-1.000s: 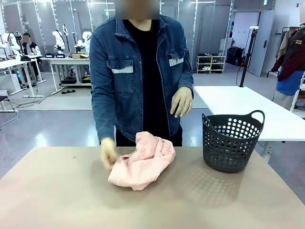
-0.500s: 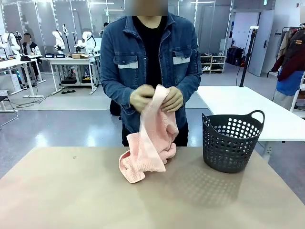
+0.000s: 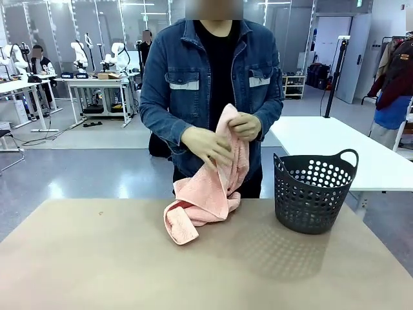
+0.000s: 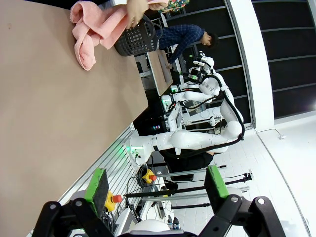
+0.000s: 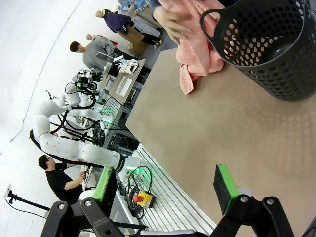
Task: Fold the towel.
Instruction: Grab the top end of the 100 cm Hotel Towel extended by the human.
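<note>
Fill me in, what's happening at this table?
A person's hands hold the pink towel up, crumpled, its lower end resting on the table; no fold made yet. The dark basket stands beside it, apart. The left pincer and right pincer are both open, near the robot's edge, touching nothing.

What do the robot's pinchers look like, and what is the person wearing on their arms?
Both the left gripper and the right gripper have black jointed fingers tipped with flat bright green pads. The person's arms are covered by long sleeves of a dark blue denim jacket.
</note>
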You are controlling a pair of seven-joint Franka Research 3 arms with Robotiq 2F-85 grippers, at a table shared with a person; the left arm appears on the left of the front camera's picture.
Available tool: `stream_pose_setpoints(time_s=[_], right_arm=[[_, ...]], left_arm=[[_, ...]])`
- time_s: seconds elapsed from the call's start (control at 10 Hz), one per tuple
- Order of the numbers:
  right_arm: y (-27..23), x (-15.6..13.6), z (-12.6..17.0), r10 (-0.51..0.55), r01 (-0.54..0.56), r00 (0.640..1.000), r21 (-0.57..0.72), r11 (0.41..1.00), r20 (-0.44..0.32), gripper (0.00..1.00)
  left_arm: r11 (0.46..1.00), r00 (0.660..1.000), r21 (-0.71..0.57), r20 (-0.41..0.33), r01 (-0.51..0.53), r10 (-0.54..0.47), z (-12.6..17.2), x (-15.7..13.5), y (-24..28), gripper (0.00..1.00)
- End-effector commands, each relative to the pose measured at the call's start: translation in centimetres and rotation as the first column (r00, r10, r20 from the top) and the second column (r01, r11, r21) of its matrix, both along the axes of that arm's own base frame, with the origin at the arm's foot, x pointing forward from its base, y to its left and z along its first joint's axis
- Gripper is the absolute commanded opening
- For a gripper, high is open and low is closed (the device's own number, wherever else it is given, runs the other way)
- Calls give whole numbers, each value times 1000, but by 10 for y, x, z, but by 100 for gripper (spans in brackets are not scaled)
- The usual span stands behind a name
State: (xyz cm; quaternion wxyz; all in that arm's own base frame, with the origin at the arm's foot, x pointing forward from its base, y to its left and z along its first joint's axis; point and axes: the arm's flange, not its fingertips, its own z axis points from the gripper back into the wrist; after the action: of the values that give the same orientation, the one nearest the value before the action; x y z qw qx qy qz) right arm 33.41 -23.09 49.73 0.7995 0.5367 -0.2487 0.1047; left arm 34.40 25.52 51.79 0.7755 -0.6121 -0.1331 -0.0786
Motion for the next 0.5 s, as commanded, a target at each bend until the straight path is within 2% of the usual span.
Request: stream_pose_setpoints(time_s=[0.0,0.4], right_arm=[[0,1,0,3,-3,1000,12,1000,18,100],[0,1,0,3,-3,1000,12,1000,18,100]], left_arm=[[1000,1000,-6,9,3,-3,1,-1,0,100],[1000,1000,-6,9,3,-3,1,-1,0,100]])
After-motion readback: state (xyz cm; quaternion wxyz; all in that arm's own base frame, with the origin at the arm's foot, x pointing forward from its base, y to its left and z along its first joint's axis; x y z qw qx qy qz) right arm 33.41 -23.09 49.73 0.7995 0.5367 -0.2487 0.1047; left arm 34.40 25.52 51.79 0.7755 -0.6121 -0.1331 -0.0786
